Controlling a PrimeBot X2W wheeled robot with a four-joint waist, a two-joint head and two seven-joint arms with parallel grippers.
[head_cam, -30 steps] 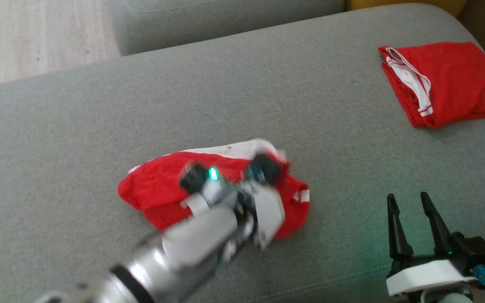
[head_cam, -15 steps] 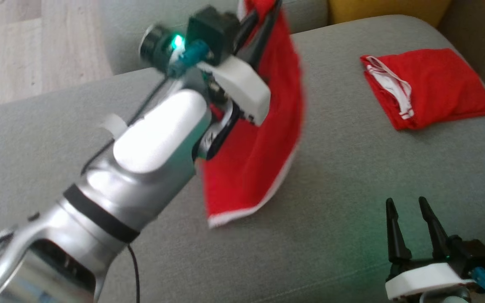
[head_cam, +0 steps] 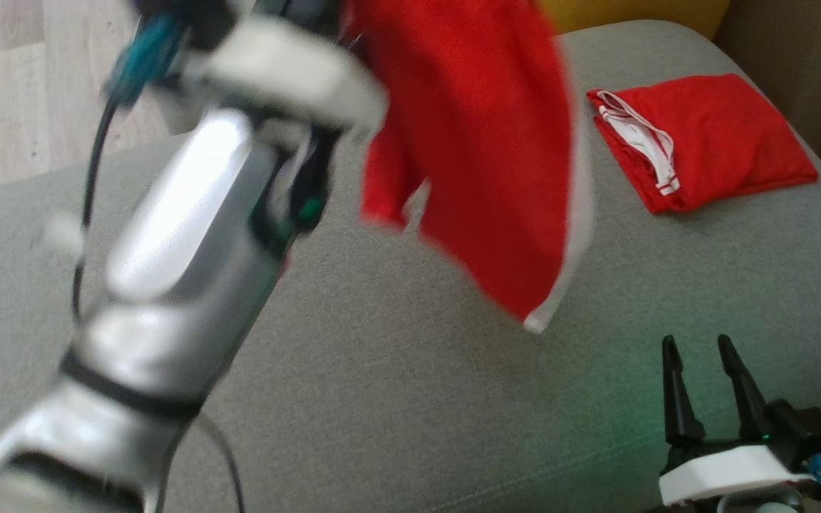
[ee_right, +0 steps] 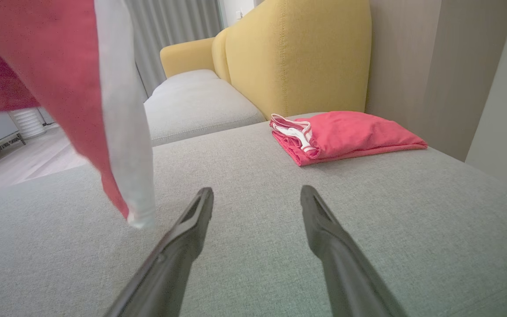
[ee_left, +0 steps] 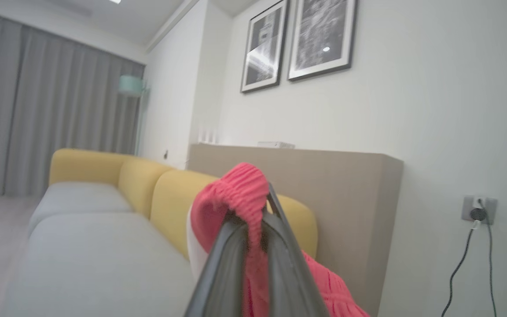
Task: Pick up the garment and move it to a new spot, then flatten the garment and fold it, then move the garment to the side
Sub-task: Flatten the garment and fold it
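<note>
The first step is in hand: the garment (head_cam: 467, 142) is lifted and on its way to a new spot. It hangs in the upper middle of the head view, clear of the grey seat (head_cam: 382, 399), with its white-edged lower corner pointing down toward the middle right. In the right wrist view it fills the upper left (ee_right: 60, 88), and its corner dangles just above the seat.

The left gripper (ee_left: 255, 215) has its fingers pinched nearly together on a bunched fold of the red mesh, which bulges over the tips at the centre of the left wrist view. The right gripper (head_cam: 696, 342) sits at the lower right of the head view with its fingers spread wide and nothing between them.

A second red piece (head_cam: 703, 139), folded, lies at the upper right of the seat, well apart from the hanging garment.

Judging from this, the next move calls for carrying the garment over bare seat, away from the folded piece. It should be lowered so the hanging corner lands first and the cloth lies out rather than heaps. The free right gripper is well placed to take an edge for the flattening.
</note>
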